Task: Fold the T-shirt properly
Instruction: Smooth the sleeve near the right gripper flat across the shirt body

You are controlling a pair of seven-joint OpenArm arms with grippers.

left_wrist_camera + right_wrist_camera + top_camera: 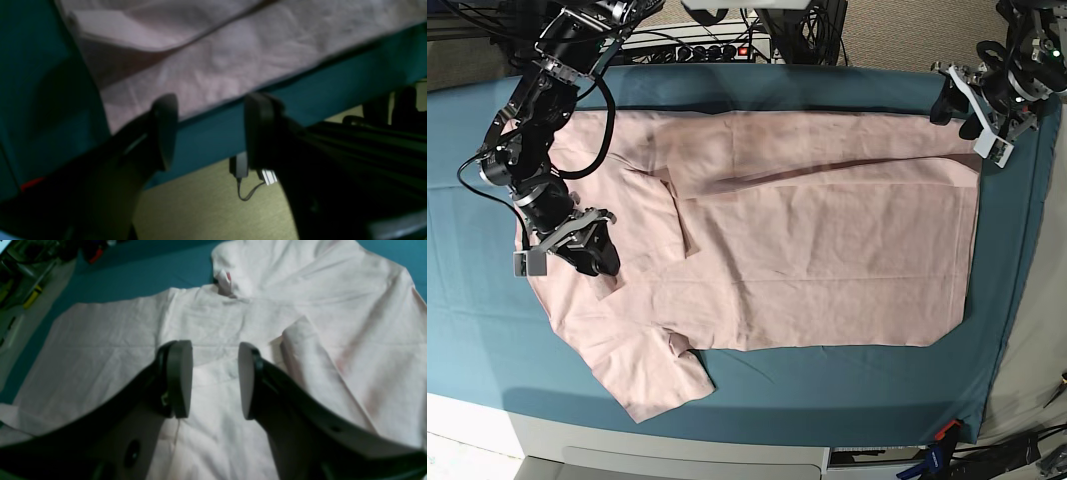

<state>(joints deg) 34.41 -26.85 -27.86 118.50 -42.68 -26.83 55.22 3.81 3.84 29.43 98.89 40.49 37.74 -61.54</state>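
The pale pink T-shirt (827, 240) lies spread on the teal table cloth (487, 300), plain side up, with one sleeve (662, 380) sticking out at the front left and a folded flap (672, 215) near the collar end. My right gripper (597, 262) hovers over the shirt's left part. In the right wrist view it (213, 350) is open with only pink cloth (100, 336) below and the neck label (227, 278) beyond. My left gripper (962, 115) is open at the shirt's far right corner. In the left wrist view it (210, 103) straddles the shirt's edge (233, 60), holding nothing.
Cables and an electronics box (717, 40) sit behind the table's back edge. The back table edge drops to the floor, where a power adapter (238, 165) lies. A red clamp (942, 432) is at the front right corner.
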